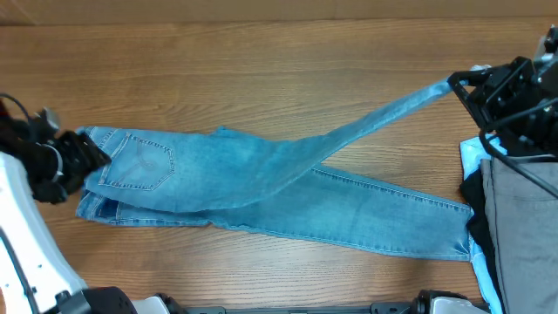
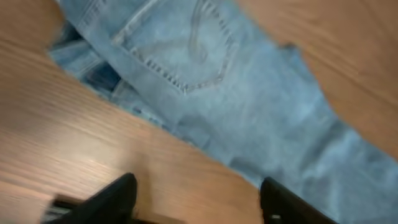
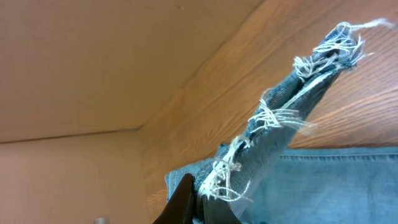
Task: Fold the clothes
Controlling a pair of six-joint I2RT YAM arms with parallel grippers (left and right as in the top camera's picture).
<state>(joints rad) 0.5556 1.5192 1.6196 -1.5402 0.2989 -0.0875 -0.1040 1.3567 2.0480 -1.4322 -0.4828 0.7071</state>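
Right end effector (image 1: 459, 85) grips the frayed hem (image 3: 292, 93) of light blue faded denim jeans (image 1: 261, 179) at 2 o'clock, likely for folding; left end effector (image 2: 196, 198) hangs open at 9.

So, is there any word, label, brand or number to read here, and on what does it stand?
None can be read. The jeans show only pocket stitching, no label or brand. The table and the grey trousers carry no writing.

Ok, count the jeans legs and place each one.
2. One leg lies flat on the table, running right; the other leg crosses over it, its frayed hem pinched in the right gripper.
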